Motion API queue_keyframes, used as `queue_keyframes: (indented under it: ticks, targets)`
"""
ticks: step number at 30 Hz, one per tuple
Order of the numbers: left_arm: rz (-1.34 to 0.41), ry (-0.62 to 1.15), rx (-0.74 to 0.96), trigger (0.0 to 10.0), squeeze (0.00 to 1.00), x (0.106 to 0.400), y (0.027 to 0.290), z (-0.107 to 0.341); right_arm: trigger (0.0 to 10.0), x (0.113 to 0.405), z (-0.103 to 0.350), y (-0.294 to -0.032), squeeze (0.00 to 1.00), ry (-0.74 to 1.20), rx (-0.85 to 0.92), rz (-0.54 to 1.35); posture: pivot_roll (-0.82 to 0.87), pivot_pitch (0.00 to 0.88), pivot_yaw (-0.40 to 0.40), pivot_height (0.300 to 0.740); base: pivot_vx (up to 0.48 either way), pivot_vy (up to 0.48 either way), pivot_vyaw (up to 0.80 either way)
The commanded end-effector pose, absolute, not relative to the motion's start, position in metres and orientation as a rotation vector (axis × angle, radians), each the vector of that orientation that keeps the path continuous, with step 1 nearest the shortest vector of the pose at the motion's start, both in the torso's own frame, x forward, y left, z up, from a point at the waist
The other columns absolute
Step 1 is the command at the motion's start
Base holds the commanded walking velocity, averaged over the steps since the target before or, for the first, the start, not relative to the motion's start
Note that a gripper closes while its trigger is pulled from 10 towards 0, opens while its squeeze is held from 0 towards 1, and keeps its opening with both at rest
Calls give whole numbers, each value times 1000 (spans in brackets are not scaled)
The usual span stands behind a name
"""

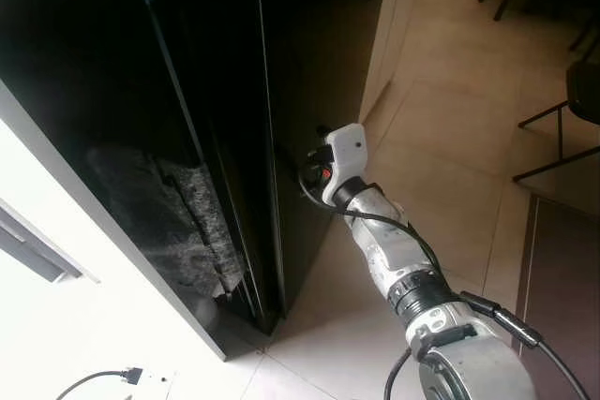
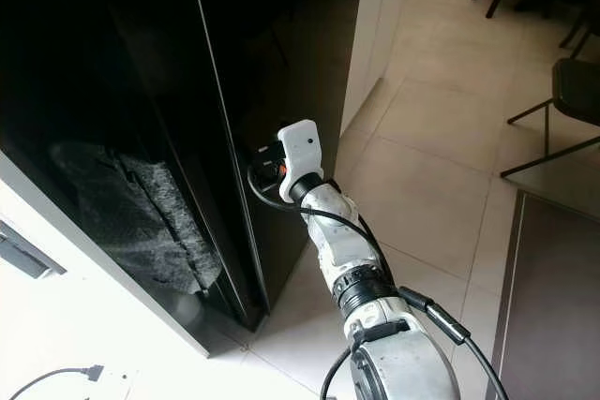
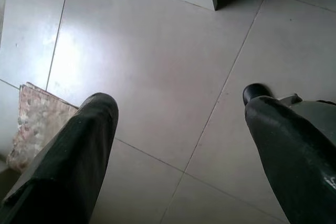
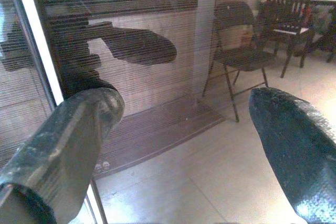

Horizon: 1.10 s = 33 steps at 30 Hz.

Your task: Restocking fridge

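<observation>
- Right wrist view: the right gripper (image 4: pixel 181 124) has fingers apart, touching the black fridge door (image 1: pixel 309 91).
- Left gripper (image 3: pixel 178 129), fingers apart, hangs over the floor (image 3: pixel 157 51).

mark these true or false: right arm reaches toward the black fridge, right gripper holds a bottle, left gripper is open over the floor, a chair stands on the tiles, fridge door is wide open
1. The right arm reaches toward the black fridge. True.
2. The right gripper holds a bottle. False: its fingers are apart with nothing between them.
3. The left gripper is open over the floor. True.
4. A chair stands on the tiles. True.
5. The fridge door is wide open. False: the dark front looks shut.
</observation>
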<state>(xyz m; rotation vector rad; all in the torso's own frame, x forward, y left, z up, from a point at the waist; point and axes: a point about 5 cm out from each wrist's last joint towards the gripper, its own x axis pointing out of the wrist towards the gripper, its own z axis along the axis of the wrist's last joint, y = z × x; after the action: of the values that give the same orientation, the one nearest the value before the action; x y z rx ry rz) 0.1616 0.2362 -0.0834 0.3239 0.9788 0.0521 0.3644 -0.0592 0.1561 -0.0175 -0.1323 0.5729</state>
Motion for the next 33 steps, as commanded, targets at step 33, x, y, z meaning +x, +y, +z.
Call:
queue_keyframes:
  ticks: [33]
  targets:
    - [71, 1007, 271, 10000, 0, 153, 234, -88, 10000, 159, -85, -221, 0, 941, 29, -79, 14, 113, 2, 740, 0, 0, 0]
